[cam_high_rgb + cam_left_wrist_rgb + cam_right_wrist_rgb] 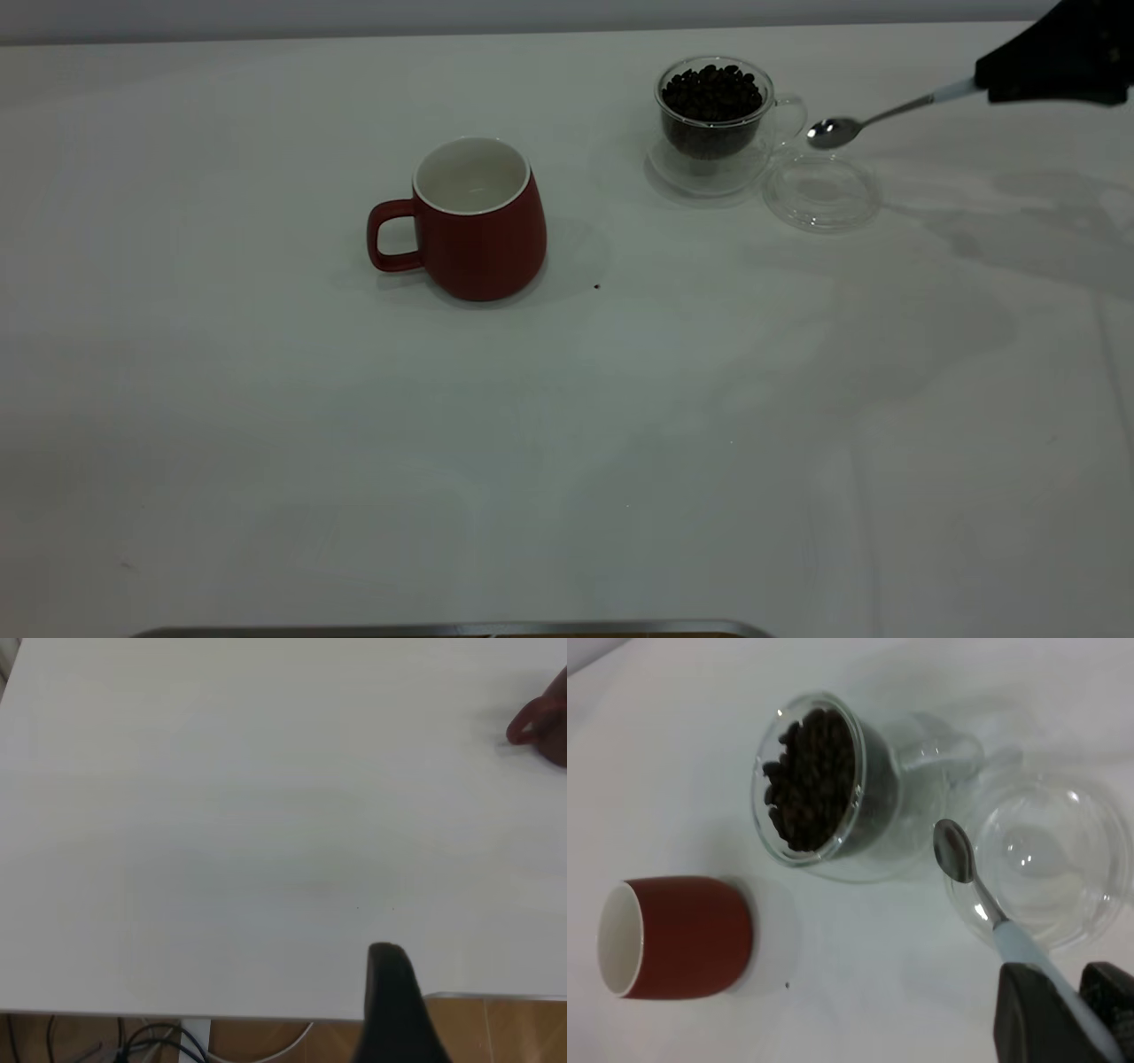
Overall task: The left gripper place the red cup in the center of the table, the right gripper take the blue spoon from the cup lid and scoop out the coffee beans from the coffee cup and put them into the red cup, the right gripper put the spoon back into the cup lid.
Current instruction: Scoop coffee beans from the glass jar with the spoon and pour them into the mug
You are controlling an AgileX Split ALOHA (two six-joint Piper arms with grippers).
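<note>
The red cup [478, 221] stands upright near the middle of the table [266, 443], handle toward the left, its white inside bare. The glass coffee cup [713, 120] at the back right holds the coffee beans [713, 91]. The clear cup lid [822, 193] lies just right of it, with nothing on it. My right gripper [988, 81] is shut on the pale handle of the blue spoon [833, 133], whose bowl hangs unfilled above the lid beside the coffee cup. The right wrist view shows the spoon [954, 852], lid [1090, 904], beans [811, 780] and red cup [691, 935]. My left gripper [399, 979] is parked at the table's edge, far from the red cup [545, 722].
A tiny dark speck [596, 286] lies on the table right of the red cup. A metal strip [443, 629] runs along the front edge. Cables [151, 1045] hang below the table edge near the left arm.
</note>
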